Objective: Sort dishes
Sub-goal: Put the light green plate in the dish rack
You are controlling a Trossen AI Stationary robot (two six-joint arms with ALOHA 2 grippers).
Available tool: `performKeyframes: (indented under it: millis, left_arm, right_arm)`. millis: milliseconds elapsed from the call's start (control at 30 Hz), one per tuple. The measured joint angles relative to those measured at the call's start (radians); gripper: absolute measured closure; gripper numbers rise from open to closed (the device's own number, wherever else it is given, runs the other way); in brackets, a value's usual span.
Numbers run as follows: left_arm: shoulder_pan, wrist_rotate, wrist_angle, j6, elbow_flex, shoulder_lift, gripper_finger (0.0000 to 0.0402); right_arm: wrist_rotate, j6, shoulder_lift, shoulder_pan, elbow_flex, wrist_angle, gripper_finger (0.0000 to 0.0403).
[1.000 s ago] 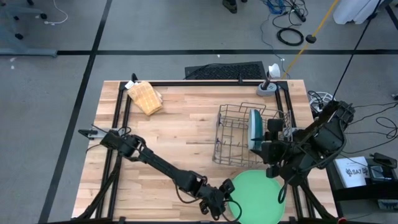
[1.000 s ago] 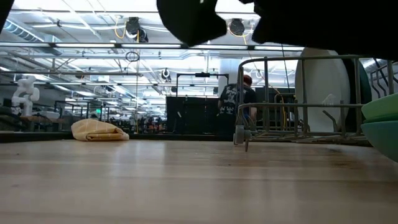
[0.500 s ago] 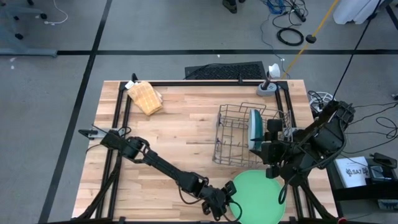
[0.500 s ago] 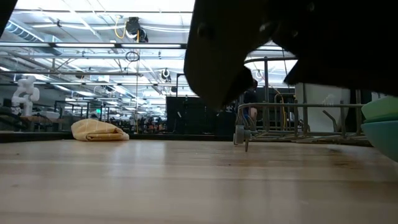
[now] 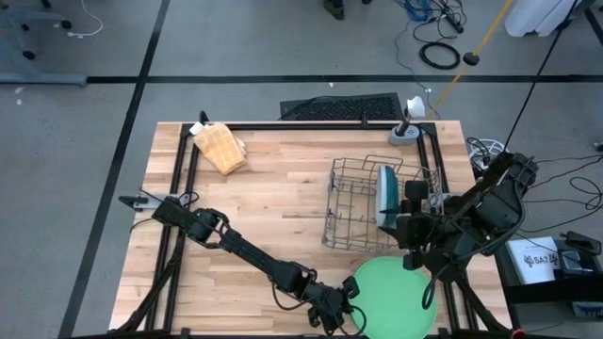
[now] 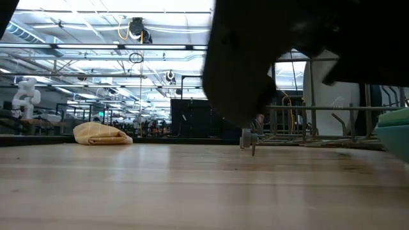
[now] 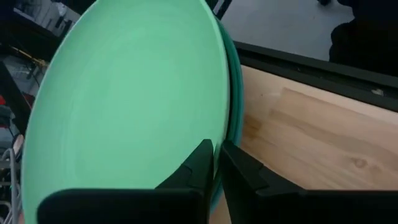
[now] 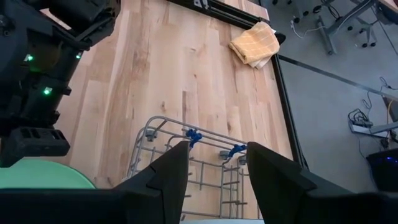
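A large light green plate (image 5: 396, 292) lies at the table's near right, on top of a darker green plate whose rim (image 7: 234, 99) shows beneath it. My left gripper (image 5: 347, 303) is at this plate's left edge, shut on it. A pale plate (image 5: 386, 196) stands on edge in the wire rack (image 5: 363, 202). My right gripper (image 5: 409, 224) hangs open over the rack's right side, with nothing between its fingers (image 8: 168, 177). My left gripper (image 7: 217, 171) pinches the light green plate's rim (image 7: 219, 146) at its left edge, one finger over the plate's face and the other outside the rim. The fingers come from the table's left, slanting down. The plate lies flat on the darker plate.
A tan waffle cloth (image 5: 221, 146) lies at the far left. A small grey stand (image 5: 405, 132) sits at the far right corner. Bare wood spreads between the cloth, the rack and the left arm. The low view shows the stacked plates' edges (image 6: 395, 128) at its right.
My left gripper has moved a little, onto the light green plate's left rim, and its fingers have closed in on that rim. The plate has stayed flat where it was.
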Motion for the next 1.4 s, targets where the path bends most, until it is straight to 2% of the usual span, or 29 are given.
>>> performKeyframes:
  millis: [267, 533, 767, 1267, 1400]
  left_arm:
    - [0.000, -0.012, -0.007, -0.001, 0.006, 0.001, 0.0378]
    - [-0.006, -0.040, -0.230, -0.002, 0.132, 0.001, 0.0398]
    - [-0.009, -0.065, -0.390, -0.007, 0.168, 0.001, 0.0400]
    - [-0.032, -0.090, -0.756, -0.214, 0.205, -0.016, 0.0401]
    - [-0.031, -0.089, -0.793, -0.269, 0.204, -0.038, 0.0401]
  right_arm:
    - [0.000, -0.001, 0.000, 0.000, 0.000, -0.001, 0.0248]
    - [0.000, -0.001, 0.000, 0.000, 0.000, -0.003, 0.0248]
    - [-0.002, 0.001, 0.000, 0.000, 0.000, -0.003, 0.0248]
    - [-0.007, 0.002, 0.000, 0.000, 0.000, -0.001, 0.0248]
    - [-0.007, 0.001, 0.000, 0.000, 0.000, 0.000, 0.0248]
